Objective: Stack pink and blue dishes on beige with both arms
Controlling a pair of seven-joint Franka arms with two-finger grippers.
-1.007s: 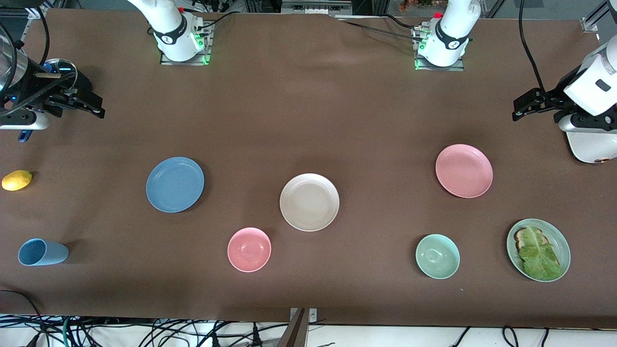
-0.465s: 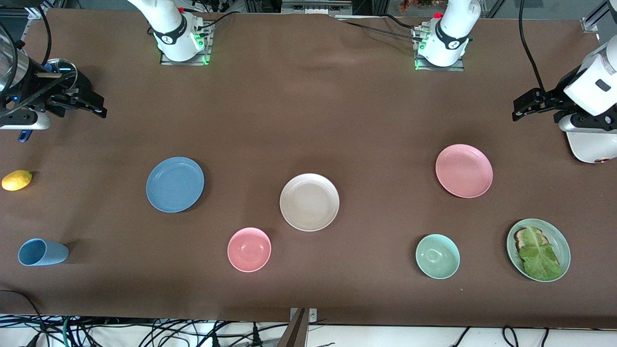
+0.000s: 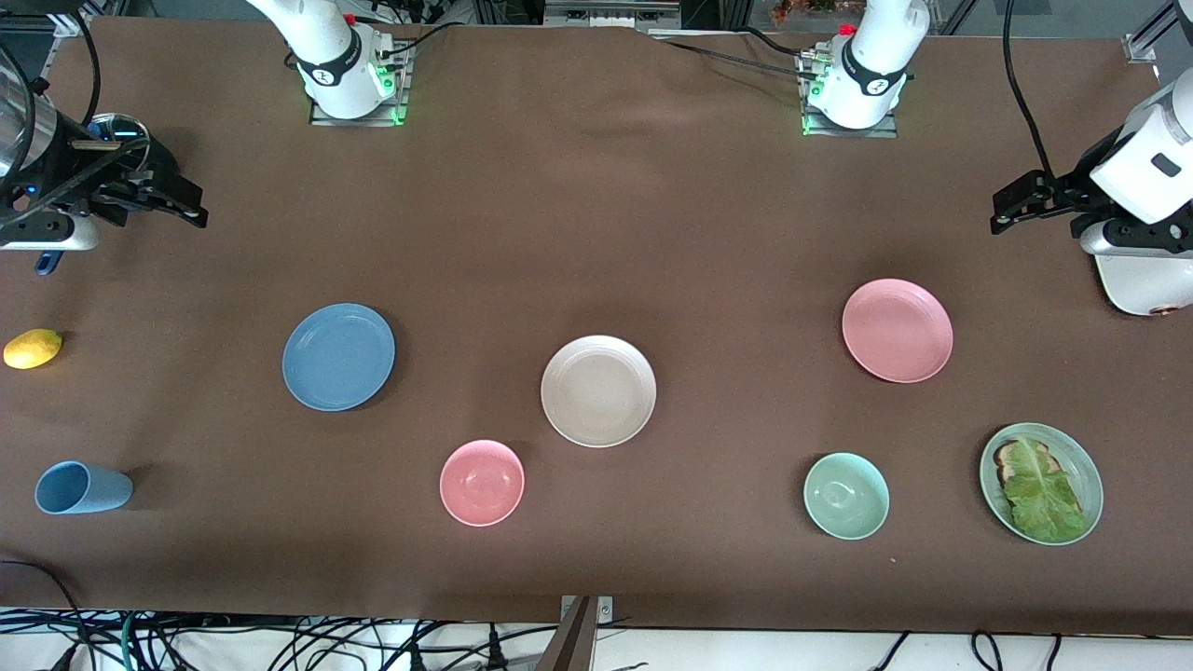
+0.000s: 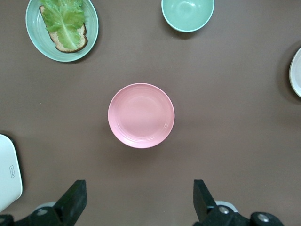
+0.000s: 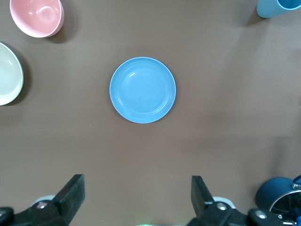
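Nothing stacked yet. The flat round beige plate with a smooth rim (image 3: 598,390) sits mid-counter. The flat round blue plate (image 3: 338,356) lies toward the right arm's end of the brown-covered counter (image 3: 596,214), well apart from the beige one. The flat round pink plate (image 3: 897,330) lies toward the left arm's end, also well apart.

The right hand (image 5: 136,195) hangs high over the counter's right-arm end, fingers spread wide, empty, with the blue plate centred below in its wrist view. The left hand (image 4: 139,197) hangs high over the counter's left-arm end, fingers spread wide, empty, with the pink plate (image 4: 141,115) centred below.

Handling, as a judgement: the plates look like thin, rigid, light plastic or fibre ware with a smooth, probably slippery surface. They lie flat on the counter, so there is little lip to get under. Best hold is likely a pinch on the raised rim edge, one finger inside and one outside. The plate may tilt or slide when lifted.

Distractors nearer the front camera: a small deep pink bowl (image 3: 482,482), a pale green bowl (image 3: 846,495), a pale green plate with lettuce on toast (image 3: 1041,483), and a blue cup (image 3: 82,487) lying on its side. A yellow lemon (image 3: 33,348) sits at the counter's edge.
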